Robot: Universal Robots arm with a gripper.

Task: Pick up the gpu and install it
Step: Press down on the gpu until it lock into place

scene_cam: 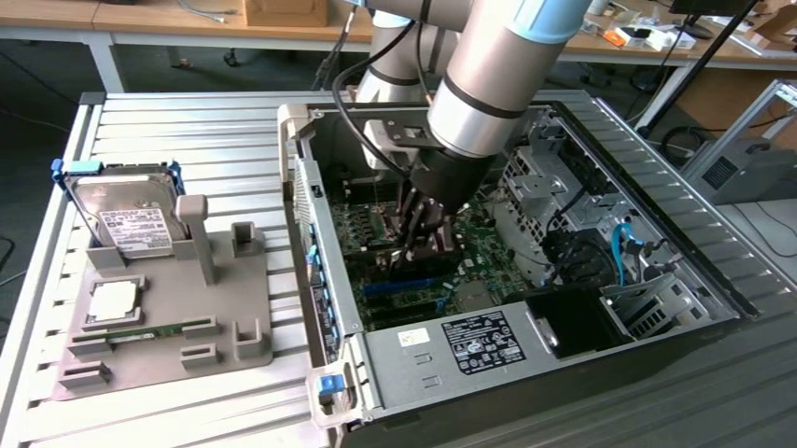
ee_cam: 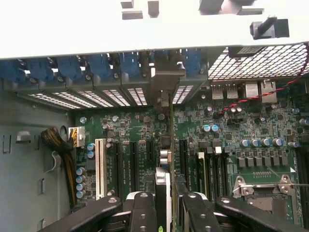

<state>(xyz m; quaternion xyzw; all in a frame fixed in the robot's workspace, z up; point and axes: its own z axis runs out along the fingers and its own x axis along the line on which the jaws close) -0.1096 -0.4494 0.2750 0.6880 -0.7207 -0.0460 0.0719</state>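
Hand (ee_cam: 166, 203) clamped on thin dark edge-on gpu card with silver metal end bracket (ee_cam: 166, 96), held upright inside open grey computer case (scene_cam: 361, 359), long axis lined along green motherboard's (ee_cam: 227, 130) black expansion slots directly below.

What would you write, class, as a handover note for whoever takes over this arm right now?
Gripper: shut on the thin, dark circuit-board gpu with its silver end bracket.
Position: card held on edge inside the open grey metal computer case, over the green motherboard and its expansion slots.
Done: card picked up and inside the case.
Left: seating in the slot not confirmed; card not released.
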